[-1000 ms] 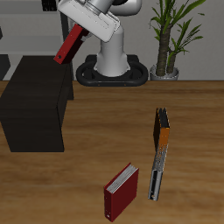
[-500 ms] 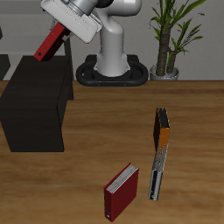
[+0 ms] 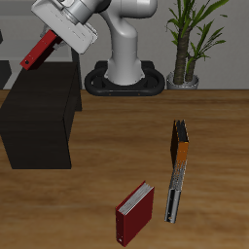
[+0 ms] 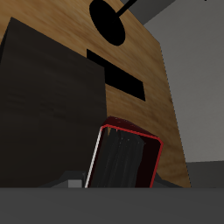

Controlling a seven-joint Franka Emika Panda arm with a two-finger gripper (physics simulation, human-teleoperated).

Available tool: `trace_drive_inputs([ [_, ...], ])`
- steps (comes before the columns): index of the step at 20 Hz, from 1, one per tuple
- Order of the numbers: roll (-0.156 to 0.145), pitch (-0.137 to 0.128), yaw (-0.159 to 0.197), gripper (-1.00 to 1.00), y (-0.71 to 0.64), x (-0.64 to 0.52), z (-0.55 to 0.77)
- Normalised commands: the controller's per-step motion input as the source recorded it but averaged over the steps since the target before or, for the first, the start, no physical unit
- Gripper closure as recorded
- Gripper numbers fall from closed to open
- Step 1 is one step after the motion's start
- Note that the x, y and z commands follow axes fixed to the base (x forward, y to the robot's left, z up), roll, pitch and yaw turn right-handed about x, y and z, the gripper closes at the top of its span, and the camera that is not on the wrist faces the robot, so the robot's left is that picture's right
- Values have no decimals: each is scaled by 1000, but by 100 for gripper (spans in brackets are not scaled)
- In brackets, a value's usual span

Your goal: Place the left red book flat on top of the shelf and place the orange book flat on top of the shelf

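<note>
exterior view: sits out front of the table and up high, tilted down toward the robot's base point(image 3: 124, 73) at the back. Far enough off to catch most of the wooden table point(image 3: 195, 175) in one go.

wrist view: rides on the gripper, looking down from pretty close, and it's flipped half a turn against the exterior one.

shared: both catch the shelf point(image 3: 39, 117) with its flat black top point(image 4: 48, 105), the left red book point(image 3: 39, 51) hanging above it point(image 4: 125, 157), and a strip of the wood tabletop point(image 4: 149, 79).
</note>
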Motion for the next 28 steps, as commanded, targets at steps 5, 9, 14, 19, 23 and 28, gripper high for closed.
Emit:
trace_drive_inputs([
  [5,-48,19,-5,100,-269,58,-185],
  [9,29,87,-40,100,41,175,-352],
  [14,67,56,10,-100,382,106,-260],
  [19,32,58,-34,-100,303,125,-171],
  [23,106,33,-5,-100,490,107,-125],
  [28,91,10,-12,-100,615,114,-14],
])
